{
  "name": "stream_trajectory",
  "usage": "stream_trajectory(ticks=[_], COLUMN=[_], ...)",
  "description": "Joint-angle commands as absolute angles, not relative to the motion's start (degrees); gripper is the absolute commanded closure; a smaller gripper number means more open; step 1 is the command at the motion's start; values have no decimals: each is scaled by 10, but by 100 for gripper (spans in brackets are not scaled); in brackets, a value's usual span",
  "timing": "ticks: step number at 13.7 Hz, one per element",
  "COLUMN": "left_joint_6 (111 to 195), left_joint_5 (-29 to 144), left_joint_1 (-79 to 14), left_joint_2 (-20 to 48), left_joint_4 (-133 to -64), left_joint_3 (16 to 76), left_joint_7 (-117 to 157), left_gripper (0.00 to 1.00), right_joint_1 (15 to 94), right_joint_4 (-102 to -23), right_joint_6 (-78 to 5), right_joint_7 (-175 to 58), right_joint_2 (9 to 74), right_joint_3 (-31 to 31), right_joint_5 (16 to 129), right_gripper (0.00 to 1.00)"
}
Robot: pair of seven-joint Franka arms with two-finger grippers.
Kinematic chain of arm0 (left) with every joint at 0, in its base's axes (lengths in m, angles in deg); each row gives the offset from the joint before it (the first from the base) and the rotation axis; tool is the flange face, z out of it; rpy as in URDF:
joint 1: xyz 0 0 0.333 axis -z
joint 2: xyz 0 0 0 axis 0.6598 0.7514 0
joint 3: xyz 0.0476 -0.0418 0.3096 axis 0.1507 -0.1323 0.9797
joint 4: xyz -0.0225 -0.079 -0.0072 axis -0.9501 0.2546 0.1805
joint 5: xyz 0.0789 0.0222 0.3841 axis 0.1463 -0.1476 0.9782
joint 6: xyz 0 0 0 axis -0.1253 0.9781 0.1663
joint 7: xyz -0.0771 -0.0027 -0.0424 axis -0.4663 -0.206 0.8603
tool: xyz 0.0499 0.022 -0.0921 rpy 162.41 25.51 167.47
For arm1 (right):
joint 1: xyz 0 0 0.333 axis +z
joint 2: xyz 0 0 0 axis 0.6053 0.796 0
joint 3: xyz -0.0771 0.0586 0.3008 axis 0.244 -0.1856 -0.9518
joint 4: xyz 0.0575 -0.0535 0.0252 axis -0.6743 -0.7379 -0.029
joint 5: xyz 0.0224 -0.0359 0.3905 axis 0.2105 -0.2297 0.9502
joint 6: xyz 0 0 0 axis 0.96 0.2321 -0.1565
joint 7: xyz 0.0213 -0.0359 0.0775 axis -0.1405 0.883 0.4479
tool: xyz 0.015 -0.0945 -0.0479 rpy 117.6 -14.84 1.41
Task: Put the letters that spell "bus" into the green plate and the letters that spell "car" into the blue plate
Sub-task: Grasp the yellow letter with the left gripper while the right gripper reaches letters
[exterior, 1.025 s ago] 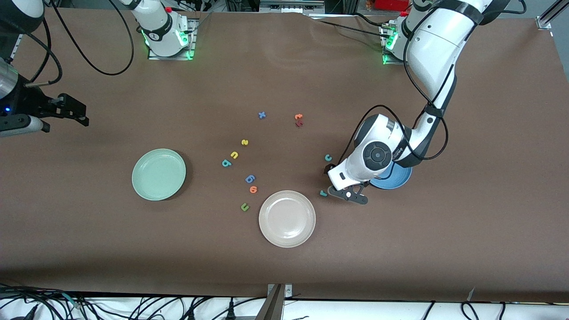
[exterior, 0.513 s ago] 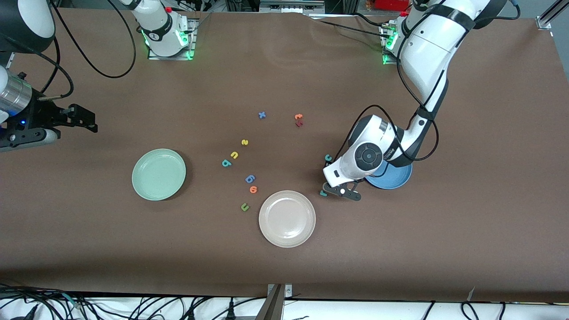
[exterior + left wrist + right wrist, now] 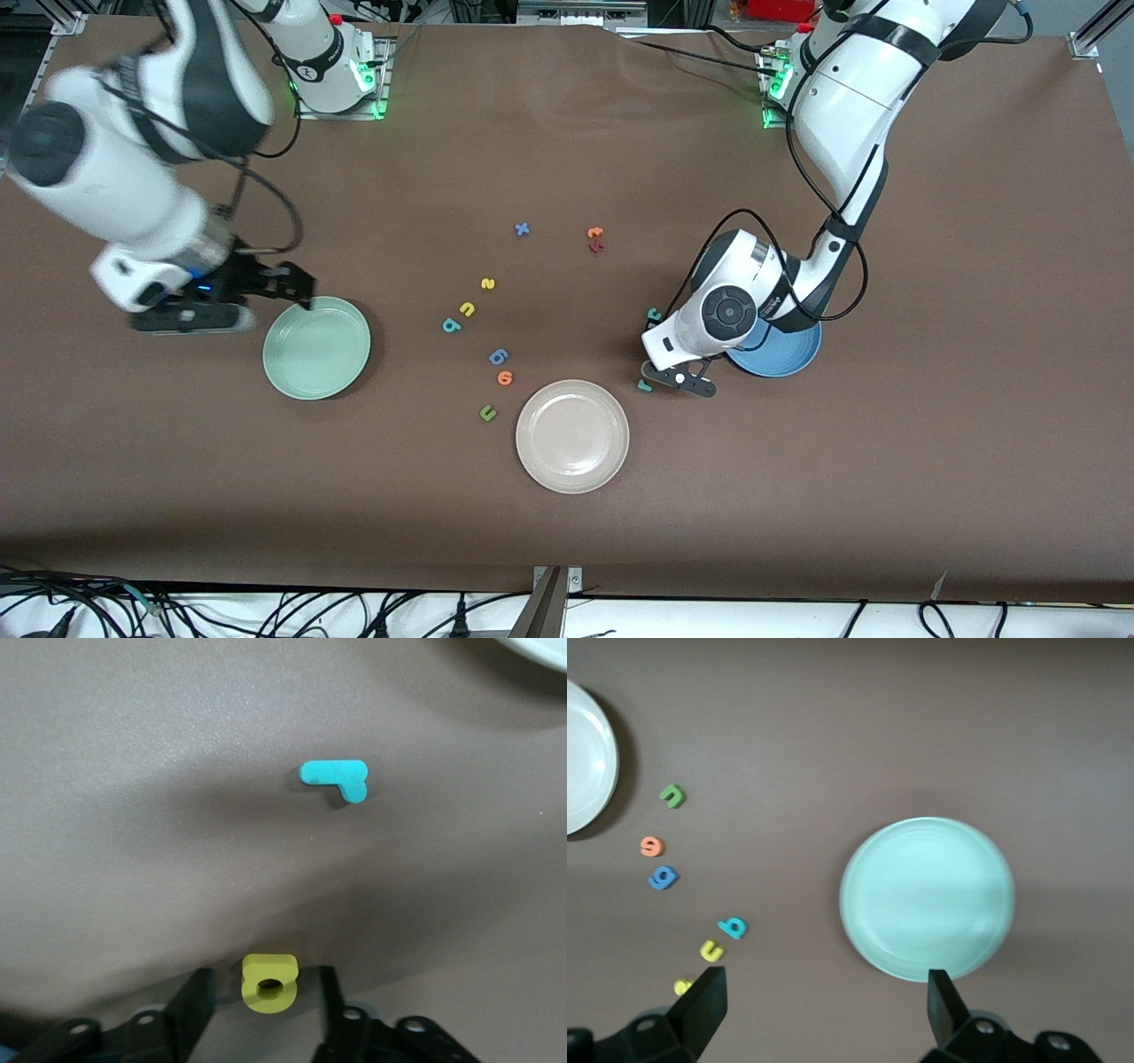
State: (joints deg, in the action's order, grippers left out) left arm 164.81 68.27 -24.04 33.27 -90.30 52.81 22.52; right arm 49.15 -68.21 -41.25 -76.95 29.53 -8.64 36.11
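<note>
Closing on the yellow "a" point(image 3: 268, 981) beside the blue plate point(image 3: 788, 356), the left pincer point(image 3: 266, 1010) brackets it, teal "r" point(image 3: 337, 780) ahead; the right pincer point(image 3: 824, 1010) hangs released over the empty green plate point(image 3: 926, 899), every letter undelivered.

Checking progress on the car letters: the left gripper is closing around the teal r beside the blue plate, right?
Not quite. In the left wrist view the left gripper has the yellow a between its fingers; the teal r lies apart on the table. The spot beside the blue plate is right.
</note>
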Motion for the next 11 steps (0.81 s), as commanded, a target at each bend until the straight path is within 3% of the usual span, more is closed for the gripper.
stream_trajectory(ticks=[1, 5, 7, 11], left_joint_6=[1647, 1627, 1576, 1499], left_joint_5=[701, 701, 701, 705], left_joint_1=[-237, -246, -253, -299], left_joint_2=[335, 305, 267, 253], left_joint_4=[-904, -901, -895, -899], left_joint_3=[528, 528, 528, 530], left_joint_7=[232, 230, 228, 219], left_gripper=[82, 86, 86, 85], right_joint_1=[492, 529, 558, 602], right_joint_4=[-733, -775, -813, -816], right_joint_6=[-484, -587, -673, -742], right_joint_7=[-869, -1005, -1088, -1253], right_joint_2=[314, 360, 379, 435], right_joint_3=[-113, -127, -127, -126], right_joint_5=[354, 353, 353, 353], right_gripper=[1, 1, 1, 4])
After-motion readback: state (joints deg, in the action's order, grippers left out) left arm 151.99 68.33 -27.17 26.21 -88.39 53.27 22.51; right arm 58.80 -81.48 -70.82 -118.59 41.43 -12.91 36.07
